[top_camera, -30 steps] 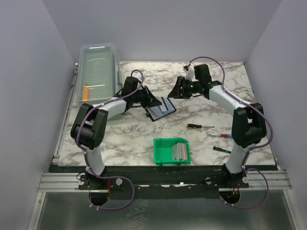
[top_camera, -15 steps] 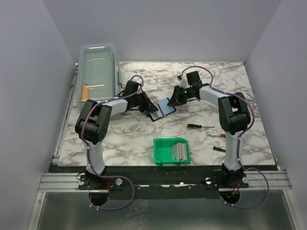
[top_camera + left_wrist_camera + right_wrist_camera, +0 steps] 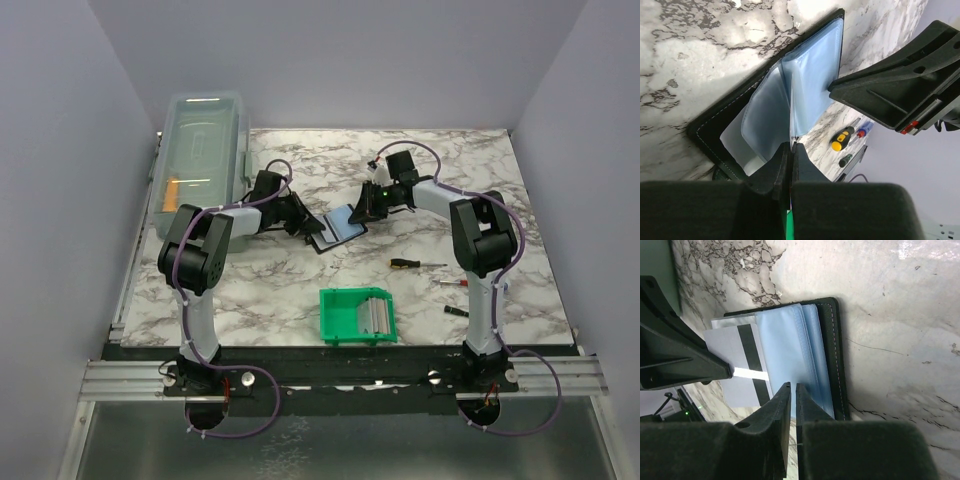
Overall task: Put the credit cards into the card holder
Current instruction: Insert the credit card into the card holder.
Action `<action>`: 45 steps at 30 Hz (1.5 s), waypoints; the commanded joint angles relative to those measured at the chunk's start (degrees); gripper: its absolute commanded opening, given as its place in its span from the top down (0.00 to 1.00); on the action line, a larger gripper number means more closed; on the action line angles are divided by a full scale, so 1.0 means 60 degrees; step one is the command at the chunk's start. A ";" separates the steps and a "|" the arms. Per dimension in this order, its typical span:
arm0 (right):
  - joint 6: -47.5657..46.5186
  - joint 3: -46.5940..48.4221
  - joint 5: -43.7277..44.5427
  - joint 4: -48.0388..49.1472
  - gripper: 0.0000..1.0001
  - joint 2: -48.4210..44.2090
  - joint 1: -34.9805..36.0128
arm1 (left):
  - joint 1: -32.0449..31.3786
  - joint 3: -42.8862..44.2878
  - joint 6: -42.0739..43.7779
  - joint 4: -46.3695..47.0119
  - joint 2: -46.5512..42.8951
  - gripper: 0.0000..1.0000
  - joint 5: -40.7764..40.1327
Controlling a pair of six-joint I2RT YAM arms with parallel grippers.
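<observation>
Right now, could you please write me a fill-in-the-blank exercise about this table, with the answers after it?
1. The card holder lies ___ on the table.
2. The small open bin is ___.
3. The grey card at the holder bears a ___ stripe.
4. The screwdrivers lie to the robot's ___.

Missing words: open; green; black; right.

Overhead camera surveys the table (image 3: pixel 280 280); both close wrist cameras share the card holder (image 3: pixel 810 75).

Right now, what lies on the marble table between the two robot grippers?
The open black folding card holder with blue-grey sleeves lies between the left gripper and the right gripper, plainest in the top view.
</observation>
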 commanded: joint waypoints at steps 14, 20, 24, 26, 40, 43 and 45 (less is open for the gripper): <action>-0.0366 0.0225 0.0100 -0.0093 0.89 0.0556 -0.0038 | 0.0147 -0.0003 -0.0597 0.1054 0.0689 1.00 0.1360; -0.0414 0.0271 0.0089 -0.0158 0.89 0.0581 -0.0037 | 0.0175 0.0028 -0.0766 0.1149 0.0831 1.00 0.1263; -0.0405 0.0273 0.0101 -0.0173 0.89 0.0594 -0.0037 | 0.0205 -0.0022 -0.0815 0.1178 0.0810 1.00 0.1012; -0.0411 0.0285 0.0092 -0.0173 0.89 0.0595 -0.0038 | 0.0217 -0.0071 -0.0822 0.1335 0.0806 1.00 0.0870; -0.0400 0.0274 0.0129 -0.0202 0.89 0.0668 -0.0038 | 0.0264 -0.0009 -0.0875 0.1597 0.0892 1.00 0.0147; -0.0415 0.0271 0.0118 -0.0202 0.89 0.0683 -0.0037 | 0.0263 -0.0014 -0.0916 0.1627 0.0935 1.00 0.0081; -0.0389 0.0260 0.0114 -0.0202 0.89 0.0683 -0.0038 | 0.0257 -0.0064 -0.0936 0.1674 0.0917 1.00 -0.0044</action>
